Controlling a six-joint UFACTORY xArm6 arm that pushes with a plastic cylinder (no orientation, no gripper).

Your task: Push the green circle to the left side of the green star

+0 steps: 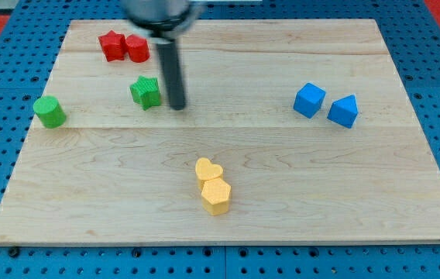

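The green circle (49, 111) stands near the board's left edge. The green star (146, 91) lies to its right, in the upper left part of the board, with a wide gap between them. My tip (177, 107) rests on the board just right of the green star, close to it but apart. The dark rod rises from the tip toward the view's top.
Two red blocks (124, 46) sit together above the green star. A blue cube (309, 100) and a blue block (343, 111) lie at the right. A yellow heart (207, 169) touches a yellow hexagon (216, 196) near the bottom middle. The wooden board (282, 170) lies on blue pegboard.
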